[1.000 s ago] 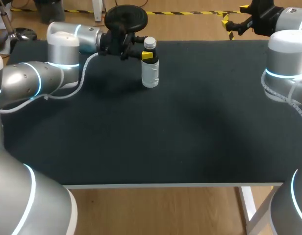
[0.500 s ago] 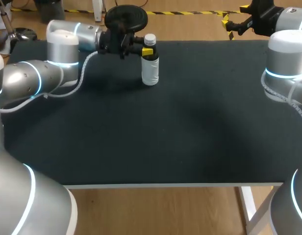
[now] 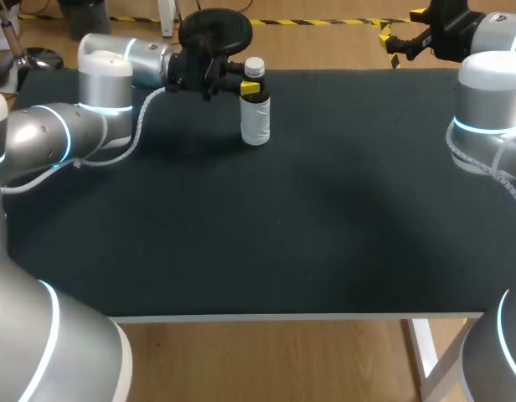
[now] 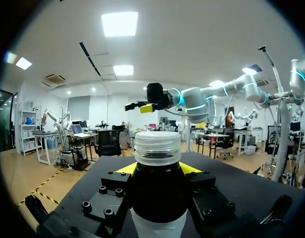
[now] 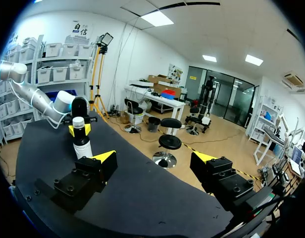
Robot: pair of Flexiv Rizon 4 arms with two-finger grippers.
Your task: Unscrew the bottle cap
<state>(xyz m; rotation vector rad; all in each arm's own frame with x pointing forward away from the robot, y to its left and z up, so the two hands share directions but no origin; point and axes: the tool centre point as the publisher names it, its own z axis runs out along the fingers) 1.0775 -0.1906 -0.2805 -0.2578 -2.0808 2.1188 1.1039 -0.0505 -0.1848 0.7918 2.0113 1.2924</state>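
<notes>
A: Where is the bottle?
B: Upright near the table's far edge, white cap on. The left gripper pinches its neck from both sides.
A: And the right gripper?
B: Fingers spread wide, holding nothing, well apart from the bottle.

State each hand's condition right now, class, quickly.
Left hand: closed on the bottle.
Right hand: open, holding nothing.
</notes>
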